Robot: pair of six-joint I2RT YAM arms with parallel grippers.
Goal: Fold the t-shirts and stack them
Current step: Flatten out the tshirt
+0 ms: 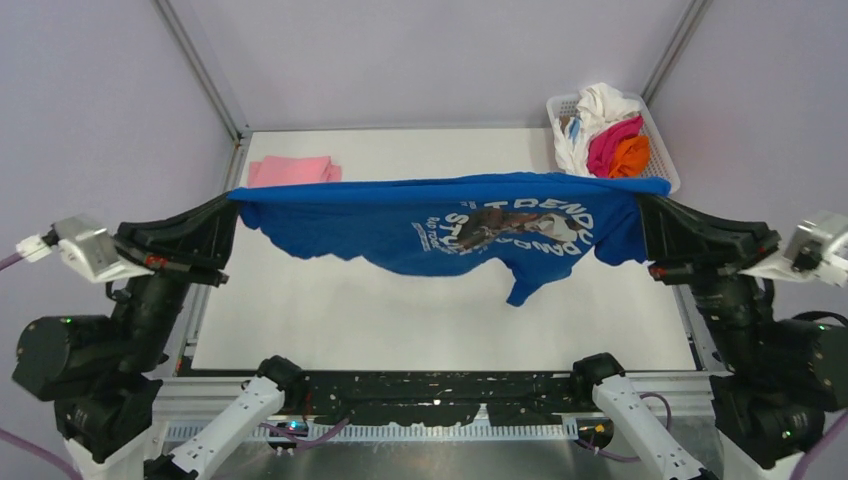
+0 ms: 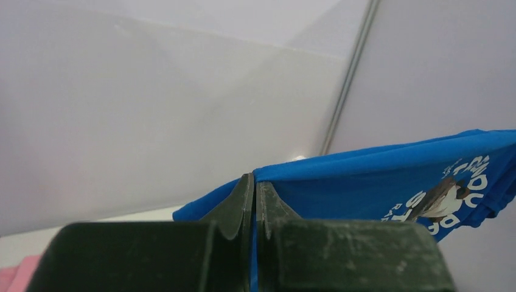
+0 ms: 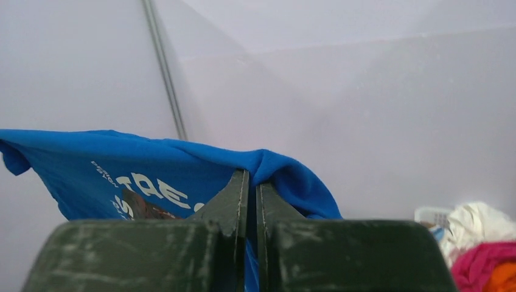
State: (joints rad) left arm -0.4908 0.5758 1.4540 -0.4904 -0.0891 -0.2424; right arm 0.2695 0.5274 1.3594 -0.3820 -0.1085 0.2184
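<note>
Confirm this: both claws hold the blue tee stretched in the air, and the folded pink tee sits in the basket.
Wrong on the pink tee: it lies on the table, far left, not in the basket; the top view shows it. The rest stands.

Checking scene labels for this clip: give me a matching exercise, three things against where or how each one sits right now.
Things:
1 blue t-shirt
2 pink t-shirt
3 basket

States:
A folded flat, far left of the table
B far right corner, holding bunched shirts
C stretched wide, held up at both ends

Pairs: 1-C, 2-A, 3-B
</note>
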